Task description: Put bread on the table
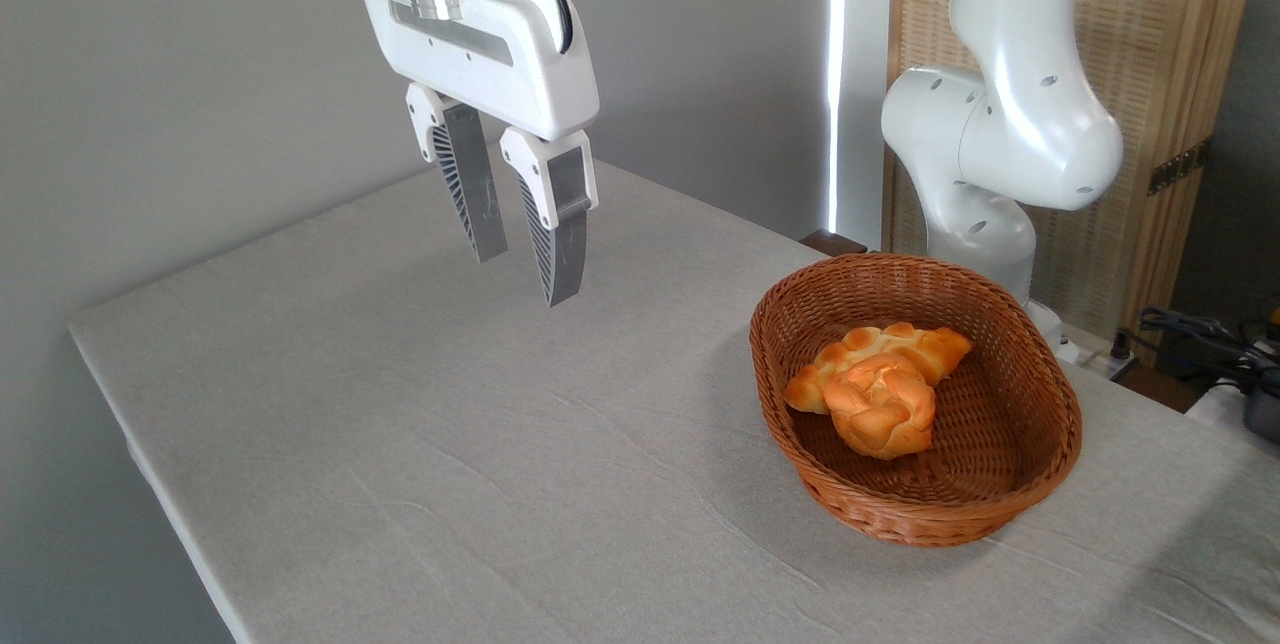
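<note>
The bread (pixel 882 406), a small round knotted bun with a glossy golden-orange crust, lies inside the brown wicker basket (pixel 1040 464) at the right. It rests against a longer braided loaf (pixel 890 342) behind it. The table (pixel 450 444) has a light grey, slightly wrinkled surface. My gripper (pixel 523 279) hangs high above the table's back-middle, well to the left of the basket. Its two fingers point down with a wide gap between them and hold nothing.
The white arm's base and lower joints (pixel 1000 144) stand behind the basket at the right. A wooden slatted panel (pixel 1160 74) is behind it. Cables (pixel 1200 334) lie at the far right. The table's left edge runs diagonally from back left to front.
</note>
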You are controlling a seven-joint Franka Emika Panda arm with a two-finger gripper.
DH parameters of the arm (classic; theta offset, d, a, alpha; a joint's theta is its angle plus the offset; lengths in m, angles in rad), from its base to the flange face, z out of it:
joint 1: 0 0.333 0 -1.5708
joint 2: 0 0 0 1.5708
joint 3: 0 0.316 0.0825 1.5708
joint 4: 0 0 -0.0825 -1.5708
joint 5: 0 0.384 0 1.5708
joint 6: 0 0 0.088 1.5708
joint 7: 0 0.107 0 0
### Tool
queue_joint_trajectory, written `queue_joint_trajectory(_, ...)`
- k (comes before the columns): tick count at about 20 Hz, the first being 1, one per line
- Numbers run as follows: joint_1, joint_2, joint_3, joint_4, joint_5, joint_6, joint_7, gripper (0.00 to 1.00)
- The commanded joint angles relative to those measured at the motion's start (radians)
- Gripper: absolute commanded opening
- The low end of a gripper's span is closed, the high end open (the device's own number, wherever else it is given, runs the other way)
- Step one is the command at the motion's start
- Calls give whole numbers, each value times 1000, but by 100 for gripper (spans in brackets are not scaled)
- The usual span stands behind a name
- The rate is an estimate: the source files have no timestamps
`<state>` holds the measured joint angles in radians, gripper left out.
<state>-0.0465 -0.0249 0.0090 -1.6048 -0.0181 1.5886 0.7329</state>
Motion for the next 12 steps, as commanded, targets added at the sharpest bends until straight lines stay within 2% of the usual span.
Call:
queue_joint_trajectory(1, 17, 5, -3, 6, -5, -6, 13, 100)
queue_joint_trajectory(10, 20, 3, -3, 5, -5, -7, 20, 100)
queue_joint_trajectory(12, 23, -13, -1, -35, -5, -7, 20, 100)
